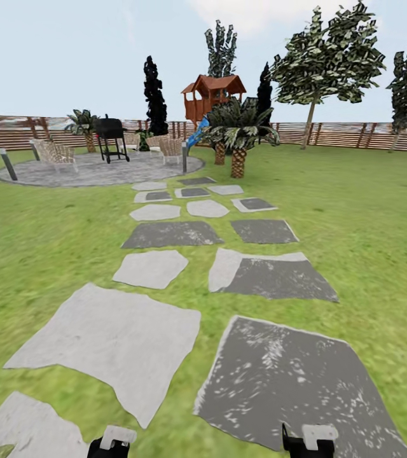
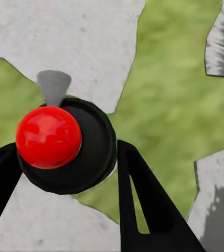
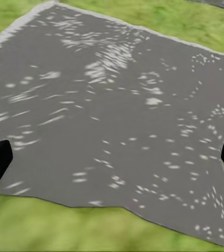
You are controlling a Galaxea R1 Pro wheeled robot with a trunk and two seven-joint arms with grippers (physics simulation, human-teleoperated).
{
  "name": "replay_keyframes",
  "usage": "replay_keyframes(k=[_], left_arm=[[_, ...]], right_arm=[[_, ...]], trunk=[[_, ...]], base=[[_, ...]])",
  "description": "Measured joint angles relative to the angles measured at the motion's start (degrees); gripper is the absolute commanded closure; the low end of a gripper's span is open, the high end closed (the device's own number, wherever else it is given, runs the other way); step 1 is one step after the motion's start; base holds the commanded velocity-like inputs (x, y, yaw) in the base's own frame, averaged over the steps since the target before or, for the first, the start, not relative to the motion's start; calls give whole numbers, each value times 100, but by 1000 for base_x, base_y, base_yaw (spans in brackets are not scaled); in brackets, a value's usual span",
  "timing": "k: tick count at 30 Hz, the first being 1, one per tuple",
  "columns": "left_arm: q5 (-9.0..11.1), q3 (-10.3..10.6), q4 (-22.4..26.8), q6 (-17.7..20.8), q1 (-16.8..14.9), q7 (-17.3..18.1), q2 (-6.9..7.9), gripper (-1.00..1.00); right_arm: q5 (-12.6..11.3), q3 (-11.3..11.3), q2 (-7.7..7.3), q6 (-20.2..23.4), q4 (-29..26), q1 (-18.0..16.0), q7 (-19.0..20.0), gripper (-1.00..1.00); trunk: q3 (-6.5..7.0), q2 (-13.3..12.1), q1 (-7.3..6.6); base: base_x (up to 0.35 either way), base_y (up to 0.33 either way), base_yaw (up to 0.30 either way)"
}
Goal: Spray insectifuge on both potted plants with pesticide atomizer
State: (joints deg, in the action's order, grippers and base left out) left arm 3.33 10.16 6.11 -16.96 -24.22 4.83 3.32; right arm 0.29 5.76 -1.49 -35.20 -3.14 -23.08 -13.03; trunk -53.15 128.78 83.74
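A double row of grey stepping stones (image 1: 165, 234) runs from 6 o'clock toward 11 o'clock across the lawn of the garden (image 1: 369, 210), ending at a round paved patio (image 1: 95, 170) with a black grill (image 1: 110, 135) and wicker chairs (image 1: 56, 152). Open grass lies wide at 3 o'clock and 9 o'clock, bounded far off by a brown slatted fence (image 1: 350, 135). Two palm-like plants (image 1: 236, 130) stand just right of the path at 12 o'clock, with a wooden playhouse (image 1: 212, 94) and tall trees (image 1: 324, 57) behind them.

The left gripper (image 2: 64, 173) is closed around the pesticide atomizer (image 2: 64, 142), seen end-on in the left wrist view as a round black body with a red dome and a small grey nozzle; a black finger (image 2: 143, 199) presses its side. Pale stone and grass lie below it. The left gripper's white-and-black top also shows at 7 o'clock in the head view.

The right gripper (image 3: 112, 157) hangs spread wide and empty over a dark, white-flecked stone (image 3: 117, 105), its top showing at 5 o'clock in the head view.
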Motion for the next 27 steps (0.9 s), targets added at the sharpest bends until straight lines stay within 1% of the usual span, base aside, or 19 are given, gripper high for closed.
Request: replay_keyframes(k=[14, 18, 27], left_arm=[[0, -5, 0, 0, 1, 0, 0, 100], [6, -7, 0, 0, 0, 0, 29, 100], [8, -3, 0, 0, 0, 0, 35, 100]], right_arm=[[1, 0, 0, 0, 1, 0, 6, -100], [1, 0, 0, 0, -1, 0, 5, -100], [1, 0, 0, 0, -1, 0, 6, -100]], trunk=[[0, 0, 0], [0, 0, 0], [0, 0, 0]], base=[[340, 0, 1], [340, 0, 0], [340, 0, 0]])
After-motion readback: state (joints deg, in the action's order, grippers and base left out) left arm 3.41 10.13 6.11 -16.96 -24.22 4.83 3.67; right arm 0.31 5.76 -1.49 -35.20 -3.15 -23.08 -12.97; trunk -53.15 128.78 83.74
